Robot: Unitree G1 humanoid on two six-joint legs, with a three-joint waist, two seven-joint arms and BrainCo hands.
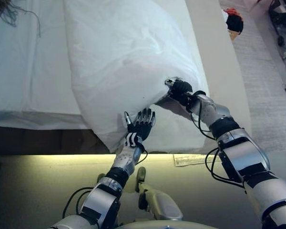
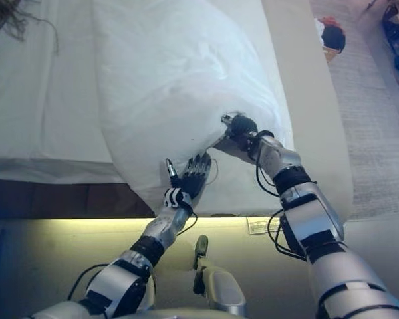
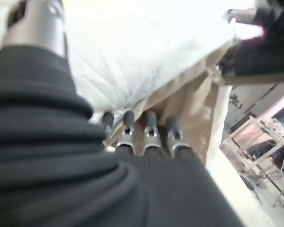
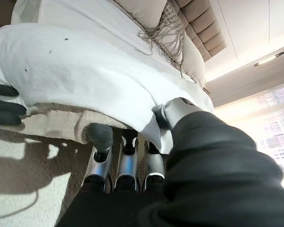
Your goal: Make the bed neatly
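A puffy white duvet (image 1: 124, 52) lies bunched along the bed, its near corner hanging over the bed's front edge. My right hand (image 1: 180, 89) is shut on the duvet's right edge, fingers and thumb curled round the fold (image 4: 146, 125), lifting it off the beige sheet (image 1: 214, 62). My left hand (image 1: 142, 125) is open, its straight fingers (image 3: 149, 125) pointing up against the lifted edge where white cloth meets the beige sheet below. In the right wrist view the duvet (image 4: 85, 66) stretches away toward the headboard.
A flat white cover (image 1: 28, 71) spreads over the bed's left part. Fringed cloth (image 1: 5, 12) shows at the far left corner. Grey carpet (image 1: 267, 95) lies right of the bed, with a red and black object (image 1: 234, 21) on it. A paper tag (image 1: 190, 159) lies below the bed's lit front edge.
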